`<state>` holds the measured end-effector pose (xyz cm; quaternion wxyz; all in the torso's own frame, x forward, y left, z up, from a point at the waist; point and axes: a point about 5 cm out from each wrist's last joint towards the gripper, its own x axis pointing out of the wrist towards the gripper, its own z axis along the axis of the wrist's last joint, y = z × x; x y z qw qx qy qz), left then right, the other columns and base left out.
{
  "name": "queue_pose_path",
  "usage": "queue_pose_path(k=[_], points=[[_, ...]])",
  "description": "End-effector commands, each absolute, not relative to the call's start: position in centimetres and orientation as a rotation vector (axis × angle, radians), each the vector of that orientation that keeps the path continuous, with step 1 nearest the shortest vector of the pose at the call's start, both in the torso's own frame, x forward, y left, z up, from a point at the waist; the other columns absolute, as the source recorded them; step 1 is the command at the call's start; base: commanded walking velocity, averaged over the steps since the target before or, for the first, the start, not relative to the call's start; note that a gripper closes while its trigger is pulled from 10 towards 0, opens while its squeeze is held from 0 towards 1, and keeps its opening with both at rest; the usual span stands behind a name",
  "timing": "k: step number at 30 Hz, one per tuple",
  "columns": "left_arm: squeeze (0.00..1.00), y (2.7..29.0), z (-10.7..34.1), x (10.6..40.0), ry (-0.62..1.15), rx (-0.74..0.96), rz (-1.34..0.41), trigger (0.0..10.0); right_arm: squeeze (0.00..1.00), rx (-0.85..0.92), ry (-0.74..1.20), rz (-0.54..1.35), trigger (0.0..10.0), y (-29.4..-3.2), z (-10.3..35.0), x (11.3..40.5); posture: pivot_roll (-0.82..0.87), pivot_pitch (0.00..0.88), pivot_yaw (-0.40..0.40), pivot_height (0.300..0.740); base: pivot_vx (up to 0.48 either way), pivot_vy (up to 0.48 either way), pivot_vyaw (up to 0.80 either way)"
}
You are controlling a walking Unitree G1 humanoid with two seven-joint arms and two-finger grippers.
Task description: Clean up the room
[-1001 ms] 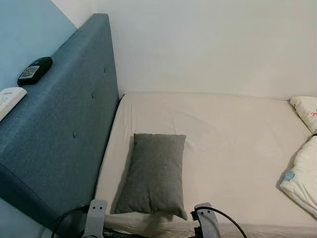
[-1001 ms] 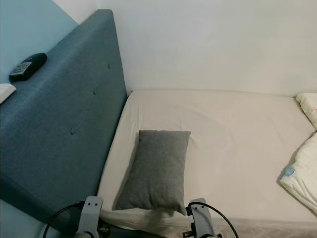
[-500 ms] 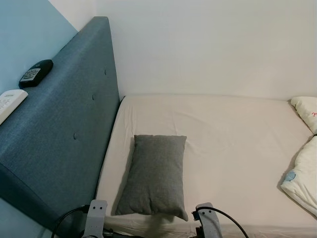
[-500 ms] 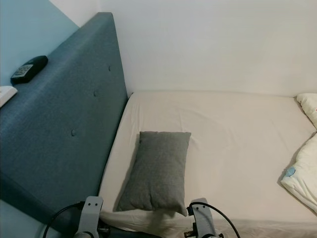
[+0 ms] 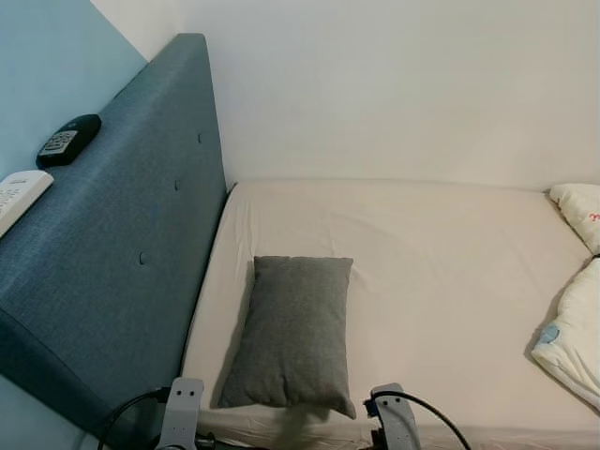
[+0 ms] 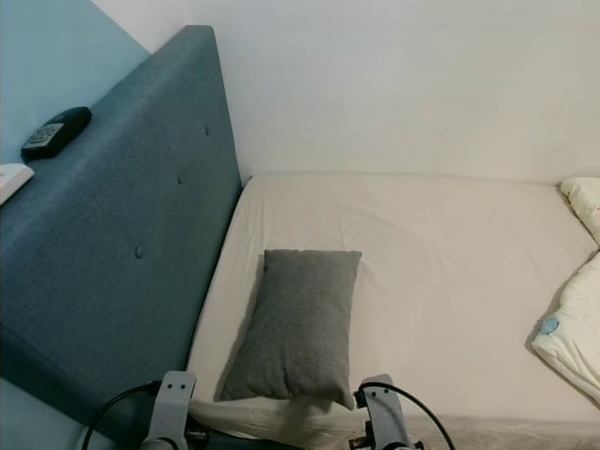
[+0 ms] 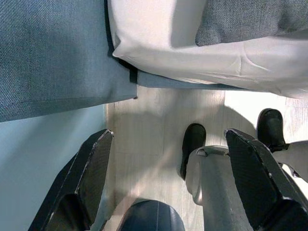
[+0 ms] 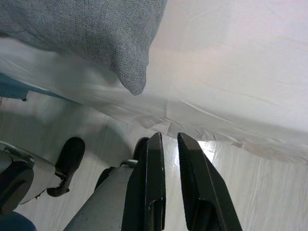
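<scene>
A grey pillow (image 5: 292,333) lies on the cream bed sheet (image 5: 441,272) near the bed's front edge, close to the blue headboard (image 5: 122,234). Both arms hang just in front of the bed edge. In the left wrist view my left gripper (image 7: 171,180) is open, its black fingers (image 7: 89,173) spread wide over the wooden floor, with the pillow's corner (image 7: 250,19) beyond. In the right wrist view my right gripper (image 8: 168,185) is shut with nothing held, in front of the pillow's corner (image 8: 96,38) and the hanging sheet.
A black remote (image 5: 67,139) and a white remote (image 5: 17,195) rest on top of the headboard. White bedding (image 5: 574,309) is bunched at the bed's right side. A white wall stands behind the bed. The robot's black feet (image 7: 192,144) stand on the wooden floor.
The head view has shifted slightly, so the scene sits a little lower in the frame. The pillow, remotes and bedding have not moved.
</scene>
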<state>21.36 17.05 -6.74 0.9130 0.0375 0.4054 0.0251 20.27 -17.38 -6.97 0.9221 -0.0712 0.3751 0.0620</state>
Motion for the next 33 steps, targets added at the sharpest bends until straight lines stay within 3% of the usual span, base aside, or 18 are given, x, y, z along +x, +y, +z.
queue_pose_path(k=[1, 8, 15, 18, 24, 29, 33], points=[[0.00, 17.1, -7.2, 20.7, 0.866, 0.087, 0.047, 10.0, 0.00, -0.161, 0.789, 0.133, 10.0, -17.6, -7.3, 19.7, 0.02, 0.097, -0.049, 0.740, 0.000, 0.000, 0.00], [0.00, 17.1, -7.2, 20.7, 0.866, 0.088, 0.046, 10.0, 0.00, -0.157, 0.788, 0.131, 10.0, -17.5, -7.3, 19.8, 0.02, 0.099, -0.047, 0.740, 0.000, 0.000, 0.00], [0.00, 16.3, -6.2, 22.3, 0.810, 0.083, 0.015, 10.0, 0.00, -0.124, 0.713, 0.123, 10.0, -18.1, -5.9, 21.7, 0.01, 0.091, -0.056, 0.740, 0.000, 0.000, 0.00], [0.00, 16.1, -5.7, 22.8, 0.765, 0.155, -0.045, 10.0, 0.00, -0.147, 0.608, 0.112, 10.0, -19.4, -4.1, 23.3, -0.02, 0.106, -0.031, 0.740, 0.000, 0.000, 0.00], [0.00, 16.0, -4.4, 24.0, 0.681, 0.131, -0.067, 10.0, 0.00, -0.176, 0.407, 0.048, 10.0, -21.6, 0.0, 24.6, -0.02, 0.119, -0.020, 0.740, 0.000, 0.000, 0.00], [0.00, 16.0, -4.2, 24.2, 0.675, 0.128, -0.062, 10.0, 0.00, -0.198, 0.365, 0.020, 10.0, -22.3, 0.8, 24.5, -0.02, 0.119, -0.024, 0.740, 0.000, 0.000, 0.00], [0.00, 16.1, -4.0, 24.5, 0.664, 0.115, -0.047, 10.0, 0.00, -0.249, 0.285, -0.114, 10.0, -26.0, 2.4, 22.5, -0.01, 0.125, -0.027, 0.740, 0.000, 0.000, 0.00]])
